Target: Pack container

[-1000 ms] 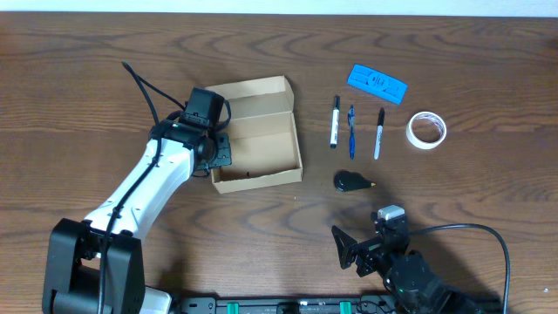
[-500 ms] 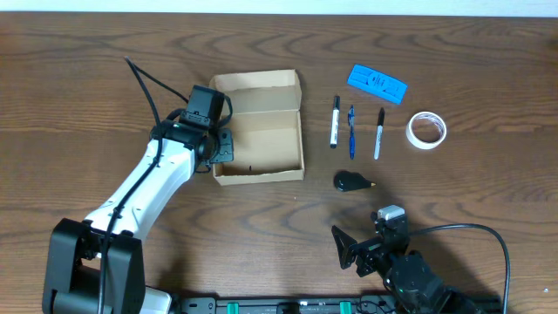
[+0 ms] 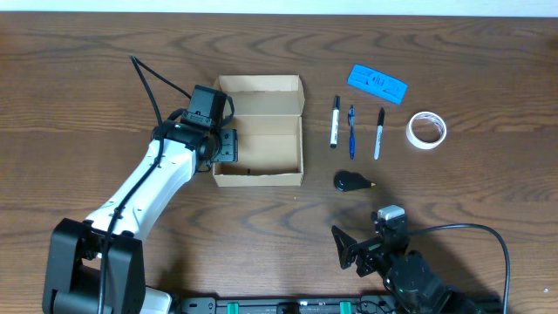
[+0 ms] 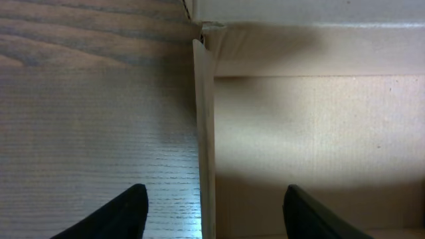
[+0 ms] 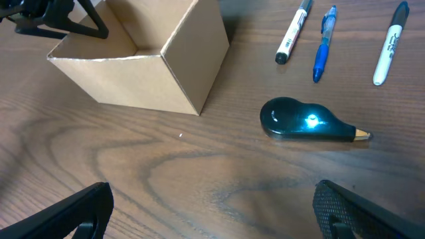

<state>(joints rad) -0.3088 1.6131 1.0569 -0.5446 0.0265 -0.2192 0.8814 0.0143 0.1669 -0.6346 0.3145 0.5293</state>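
The container [image 3: 261, 150], a tan cardboard box, stands open at the table's middle left with its lid flap [image 3: 259, 85] folded back on the far side. My left gripper [image 3: 225, 146] is open at its left wall. In the left wrist view that wall [image 4: 204, 133] rises between the spread fingers of the left gripper [image 4: 214, 197], one finger over the table and one inside the box, neither touching it. A small dark speck shows inside the box. My right gripper [image 3: 347, 249] rests open near the front edge, nothing between its fingers [image 5: 80, 212], facing the container [image 5: 143, 66].
Right of the box lie a white marker [image 3: 335, 122], a blue pen [image 3: 351, 131] and a black marker [image 3: 379, 133]. A black teardrop-shaped dispenser [image 3: 353, 181] sits in front of them. A blue flat item [image 3: 377, 84] and a white tape roll [image 3: 427, 130] lie further right.
The box has been turned square to the table and shifted slightly right. My left gripper, shut on its left wall before, has opened. The right arm is unchanged.
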